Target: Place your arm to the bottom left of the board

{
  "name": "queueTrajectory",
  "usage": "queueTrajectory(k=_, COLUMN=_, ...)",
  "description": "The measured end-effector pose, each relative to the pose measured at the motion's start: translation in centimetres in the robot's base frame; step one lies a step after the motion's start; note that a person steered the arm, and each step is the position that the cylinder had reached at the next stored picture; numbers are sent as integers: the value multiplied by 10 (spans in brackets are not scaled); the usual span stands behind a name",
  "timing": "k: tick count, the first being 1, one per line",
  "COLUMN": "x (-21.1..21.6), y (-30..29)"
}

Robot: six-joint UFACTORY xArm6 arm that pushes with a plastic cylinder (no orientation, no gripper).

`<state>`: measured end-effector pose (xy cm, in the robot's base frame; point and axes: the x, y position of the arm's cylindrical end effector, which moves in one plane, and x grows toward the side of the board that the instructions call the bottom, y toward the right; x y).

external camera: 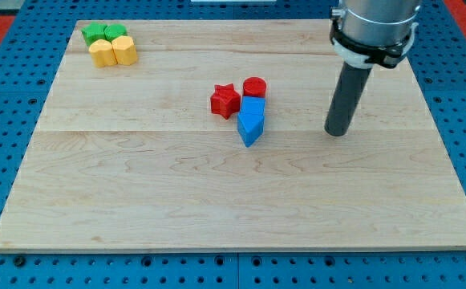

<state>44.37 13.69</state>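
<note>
My tip (337, 132) rests on the wooden board (136, 193) right of centre, about a hand's width to the right of a cluster of red and blue blocks. The cluster holds a red star (225, 100), a red cylinder (254, 87), a blue cube (253, 108) and a blue wedge-like block (249, 128), all touching or nearly so. At the view's top left corner sit a green star (95, 33), a green block (115, 31), a yellow block (101, 53) and a yellow block (125, 50), packed together.
The board lies on a blue perforated table (0, 120). The arm's grey body (374, 28) hangs over the board's top right part.
</note>
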Motion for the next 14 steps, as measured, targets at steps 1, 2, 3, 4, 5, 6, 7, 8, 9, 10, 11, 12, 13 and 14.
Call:
queueTrajectory(k=1, x=0, y=-22)
queueTrajectory(k=2, x=0, y=-25)
queueTrajectory(k=3, x=11, y=-15)
queueTrajectory(k=4, x=55, y=12)
queueTrajectory(k=5, x=86, y=-4)
queueTrajectory(k=6, x=93, y=-21)
queueTrajectory(k=7, x=93, y=-29)
queueTrajectory(k=8, x=93, y=-31)
queueTrajectory(k=9, x=93, y=-31)
queueTrajectory(k=10, x=93, y=-33)
queueTrajectory(k=11, x=93, y=-36)
queueTrajectory(k=12, x=93, y=-41)
queueTrajectory(k=13, x=93, y=-49)
queueTrajectory(k=14, x=93, y=-55)
